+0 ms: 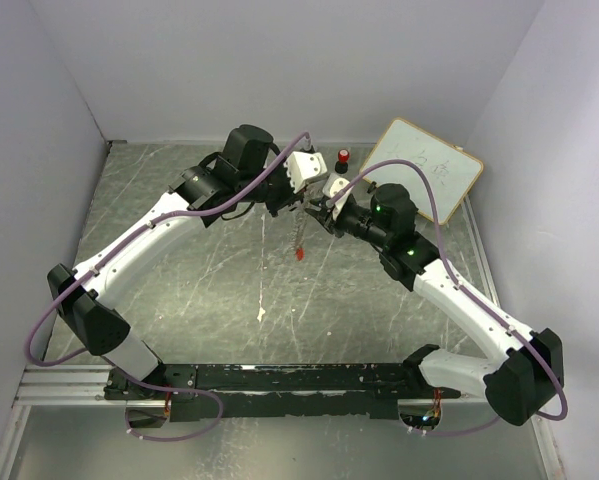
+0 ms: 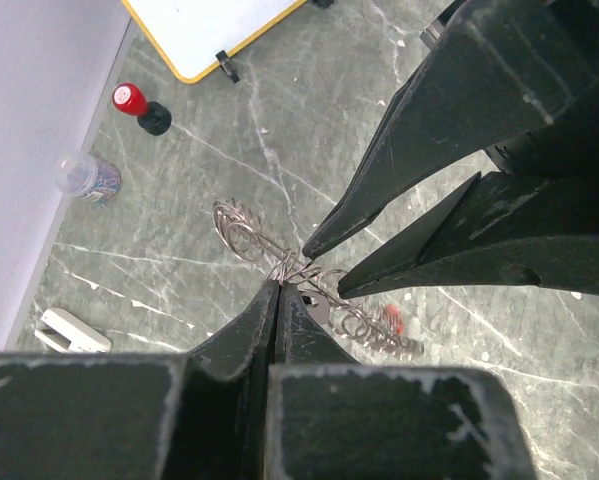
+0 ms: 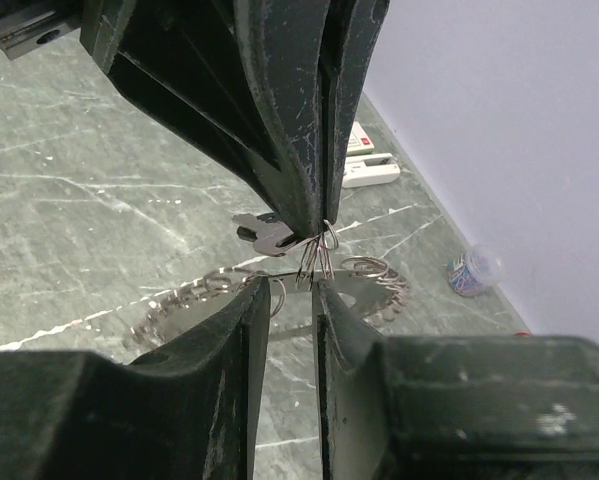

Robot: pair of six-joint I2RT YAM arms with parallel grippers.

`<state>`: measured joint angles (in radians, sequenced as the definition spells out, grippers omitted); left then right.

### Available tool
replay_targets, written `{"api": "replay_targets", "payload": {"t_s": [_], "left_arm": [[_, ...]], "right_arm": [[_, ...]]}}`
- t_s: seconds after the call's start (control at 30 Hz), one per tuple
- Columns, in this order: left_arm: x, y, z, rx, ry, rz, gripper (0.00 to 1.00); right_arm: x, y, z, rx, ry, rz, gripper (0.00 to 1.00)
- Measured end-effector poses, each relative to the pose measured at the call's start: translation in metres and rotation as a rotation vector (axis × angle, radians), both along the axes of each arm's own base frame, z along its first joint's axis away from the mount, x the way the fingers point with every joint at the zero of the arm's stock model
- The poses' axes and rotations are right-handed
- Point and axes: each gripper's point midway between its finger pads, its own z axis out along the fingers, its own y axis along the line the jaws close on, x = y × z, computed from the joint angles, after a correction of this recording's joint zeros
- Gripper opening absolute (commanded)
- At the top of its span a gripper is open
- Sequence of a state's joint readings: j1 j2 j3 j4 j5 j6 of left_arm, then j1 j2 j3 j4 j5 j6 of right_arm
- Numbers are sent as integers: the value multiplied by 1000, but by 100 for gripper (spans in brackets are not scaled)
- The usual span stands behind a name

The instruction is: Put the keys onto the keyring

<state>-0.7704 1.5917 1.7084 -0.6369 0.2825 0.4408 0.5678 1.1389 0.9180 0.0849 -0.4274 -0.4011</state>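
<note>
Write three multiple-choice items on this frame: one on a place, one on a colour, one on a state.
1. Where does the red-capped cylinder stand?
A. by the arm bases
B. at the far side, beside the whiteboard
C. between a gripper's fingers

2. What colour is the whiteboard's edge?
A. yellow
B. blue
C. green

3. How is the left gripper?
A. wide open
B. shut on the wire of the keyring
C. out of view

Key:
1 B: the top view shows it just left of the board.
2 A: the left wrist view shows a yellow rim.
3 B: its fingertips meet on the wire loops.
</note>
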Motion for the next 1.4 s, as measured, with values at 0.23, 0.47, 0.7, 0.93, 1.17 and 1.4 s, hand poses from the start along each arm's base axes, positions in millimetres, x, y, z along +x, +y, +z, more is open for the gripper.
{"api": "replay_targets", "payload": {"t_s": [0.23, 0.47, 0.7, 0.93, 1.17, 1.4], "left_arm": [[0, -2, 1, -5, -1, -7, 7], [0, -3, 1, -2, 5, -12, 7], [-1, -4, 1, 9, 11, -19, 7], [0, -4, 1, 10, 14, -19, 7], [-7, -10, 2, 10, 11, -45, 7], [-9, -11, 0, 15, 10, -54, 7]], "right_arm": [[1, -2, 3, 2, -11, -18, 24], [2, -4, 4, 2, -12, -28, 24], [2, -4, 4, 2, -11, -32, 24], [5, -6, 5, 3, -18, -48, 36], [1, -10, 11, 32, -64, -58, 34], [-1, -10, 12, 50, -113, -50, 31]]}}
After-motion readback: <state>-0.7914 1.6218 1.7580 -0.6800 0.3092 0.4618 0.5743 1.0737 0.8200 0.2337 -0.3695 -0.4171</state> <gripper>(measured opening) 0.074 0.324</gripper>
